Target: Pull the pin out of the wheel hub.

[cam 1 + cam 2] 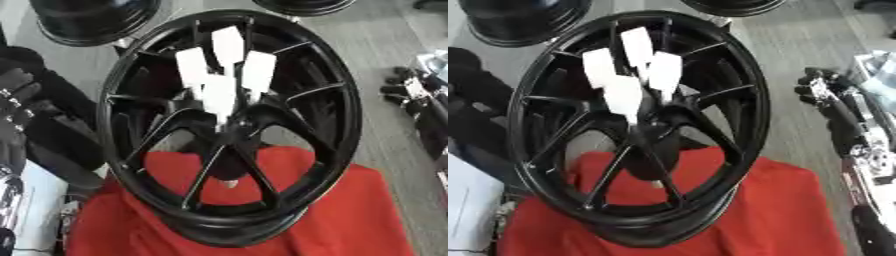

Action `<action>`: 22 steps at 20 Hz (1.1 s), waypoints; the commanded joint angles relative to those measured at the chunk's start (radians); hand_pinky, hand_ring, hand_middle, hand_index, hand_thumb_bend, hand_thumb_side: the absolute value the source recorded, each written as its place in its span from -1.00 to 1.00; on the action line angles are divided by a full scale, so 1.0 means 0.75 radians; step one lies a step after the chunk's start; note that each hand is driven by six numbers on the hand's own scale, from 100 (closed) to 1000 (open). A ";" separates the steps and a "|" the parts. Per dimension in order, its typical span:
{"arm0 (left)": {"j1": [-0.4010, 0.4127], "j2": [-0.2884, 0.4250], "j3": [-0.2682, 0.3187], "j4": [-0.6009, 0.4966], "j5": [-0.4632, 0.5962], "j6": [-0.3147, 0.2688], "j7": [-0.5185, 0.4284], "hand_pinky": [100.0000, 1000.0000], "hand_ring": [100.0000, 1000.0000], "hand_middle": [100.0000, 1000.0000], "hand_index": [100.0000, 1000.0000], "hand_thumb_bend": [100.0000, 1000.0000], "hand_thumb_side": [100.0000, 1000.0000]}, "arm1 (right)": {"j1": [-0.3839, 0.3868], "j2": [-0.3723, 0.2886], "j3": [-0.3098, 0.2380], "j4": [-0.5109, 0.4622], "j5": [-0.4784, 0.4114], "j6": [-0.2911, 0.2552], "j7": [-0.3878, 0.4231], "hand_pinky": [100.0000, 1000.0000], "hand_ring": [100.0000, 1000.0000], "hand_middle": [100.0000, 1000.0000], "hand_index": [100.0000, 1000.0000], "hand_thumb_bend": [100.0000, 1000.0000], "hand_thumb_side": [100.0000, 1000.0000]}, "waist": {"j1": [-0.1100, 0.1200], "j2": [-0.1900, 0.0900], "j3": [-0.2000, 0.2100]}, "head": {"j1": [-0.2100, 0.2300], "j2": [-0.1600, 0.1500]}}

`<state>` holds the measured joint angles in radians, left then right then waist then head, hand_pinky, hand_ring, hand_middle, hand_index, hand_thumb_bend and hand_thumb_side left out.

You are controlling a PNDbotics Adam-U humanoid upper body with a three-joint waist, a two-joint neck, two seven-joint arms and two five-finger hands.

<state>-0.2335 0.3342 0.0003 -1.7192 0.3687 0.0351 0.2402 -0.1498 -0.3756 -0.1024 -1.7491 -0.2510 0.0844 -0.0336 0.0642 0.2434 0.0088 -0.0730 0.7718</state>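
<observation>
Red cloth (367,220) nearest, black wheel hub (229,127) tilted on it. Pin: maybe the small pale tip (229,183) below centre, unclear. Left hand (16,95) at left edge, right hand (820,85) at right, both empty, right fingers open, left finger state unreadable. Reach centre, pull along axis.
</observation>
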 commanded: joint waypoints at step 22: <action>-0.106 0.251 -0.010 -0.179 -0.038 0.034 -0.016 0.41 0.60 0.45 0.56 -1.00 0.54 | -0.333 -0.511 0.103 -0.330 -0.148 -0.080 0.112 0.64 0.50 0.38 0.59 -0.78 -0.31 | -0.034 -0.033 -0.034 | -0.034 -0.002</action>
<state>-0.3070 0.4850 -0.0157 -1.8358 0.3355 0.0584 0.2260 -0.3840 -0.6900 -0.0326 -1.9634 -0.3470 0.0279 0.0315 0.0423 0.2399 -0.0168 -0.1010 0.7718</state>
